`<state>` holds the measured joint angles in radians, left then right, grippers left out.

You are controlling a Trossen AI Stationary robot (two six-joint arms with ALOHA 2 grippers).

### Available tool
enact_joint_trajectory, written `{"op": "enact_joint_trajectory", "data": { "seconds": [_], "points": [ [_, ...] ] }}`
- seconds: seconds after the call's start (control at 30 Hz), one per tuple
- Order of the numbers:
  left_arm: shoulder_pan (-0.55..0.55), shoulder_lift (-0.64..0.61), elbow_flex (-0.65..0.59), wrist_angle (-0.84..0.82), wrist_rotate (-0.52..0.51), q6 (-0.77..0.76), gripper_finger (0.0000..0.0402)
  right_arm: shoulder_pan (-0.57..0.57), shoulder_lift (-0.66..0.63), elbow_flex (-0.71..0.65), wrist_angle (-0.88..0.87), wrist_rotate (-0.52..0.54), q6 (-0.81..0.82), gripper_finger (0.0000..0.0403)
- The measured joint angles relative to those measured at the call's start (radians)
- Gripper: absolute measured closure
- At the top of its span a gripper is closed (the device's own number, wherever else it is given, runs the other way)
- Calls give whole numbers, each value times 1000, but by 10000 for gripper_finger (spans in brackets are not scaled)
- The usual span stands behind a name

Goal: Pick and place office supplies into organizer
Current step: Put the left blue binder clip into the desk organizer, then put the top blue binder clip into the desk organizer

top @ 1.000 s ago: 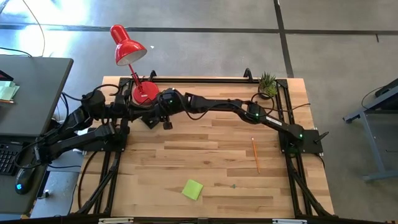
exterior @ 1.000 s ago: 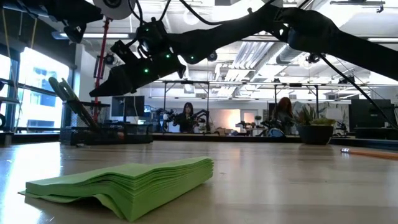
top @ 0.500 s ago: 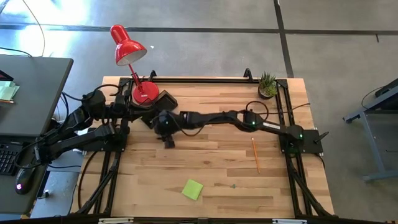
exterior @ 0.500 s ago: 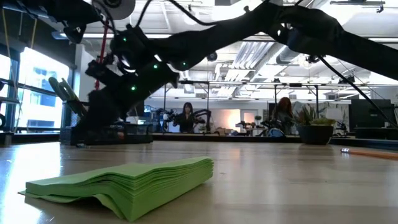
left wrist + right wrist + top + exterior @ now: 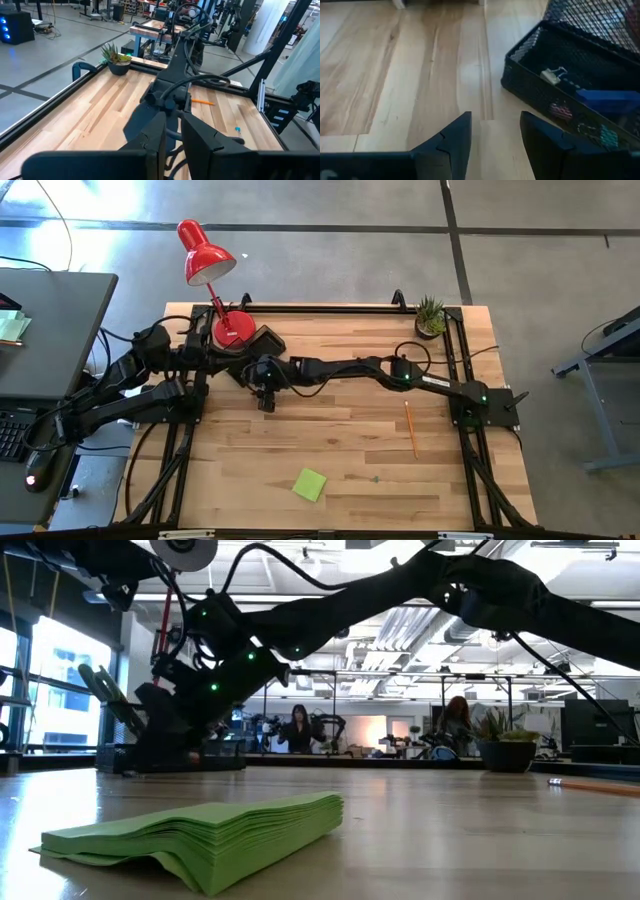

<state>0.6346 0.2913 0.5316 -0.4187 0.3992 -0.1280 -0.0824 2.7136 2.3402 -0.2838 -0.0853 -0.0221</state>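
My right gripper (image 5: 266, 402) (image 5: 495, 120) is open and holds nothing. It hovers low over bare wood just near of the black mesh organizer (image 5: 262, 340) (image 5: 570, 75), whose compartments hold a binder clip (image 5: 552, 75), a blue piece and coloured clips. The lime-green sticky-note pad (image 5: 309, 484) (image 5: 200, 830) lies flat near the table's near edge. An orange pencil (image 5: 410, 428) (image 5: 202, 102) lies toward the right side. A tiny blue piece (image 5: 375, 478) rests near the pad. My left gripper (image 5: 172, 135) waits shut at the left edge.
The red desk lamp (image 5: 205, 255) stands with its round base (image 5: 232, 328) right beside the organizer. A small potted plant (image 5: 430, 315) sits at the far right corner. Bare wood stretches across the table's middle. People sit in the room beyond.
My right gripper has drawn back from over the organizer toward the table's near edge and sunk closer to the tabletop, then held about still. Nothing on the table has moved.
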Motion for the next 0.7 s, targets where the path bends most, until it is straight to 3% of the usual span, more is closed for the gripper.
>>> {"op": "enact_joint_trajectory", "data": {
  "seconds": [0.3, 0.7],
  "points": [
    [0, 0, 0, 0, 0, 0, 357, 45, 4, 0, 2, 39, 18, 262],
    [-1, 0, 0, -2, 0, 0, 357, 43, 45, 3, 45, 51, 25, 234]
  ]
}}
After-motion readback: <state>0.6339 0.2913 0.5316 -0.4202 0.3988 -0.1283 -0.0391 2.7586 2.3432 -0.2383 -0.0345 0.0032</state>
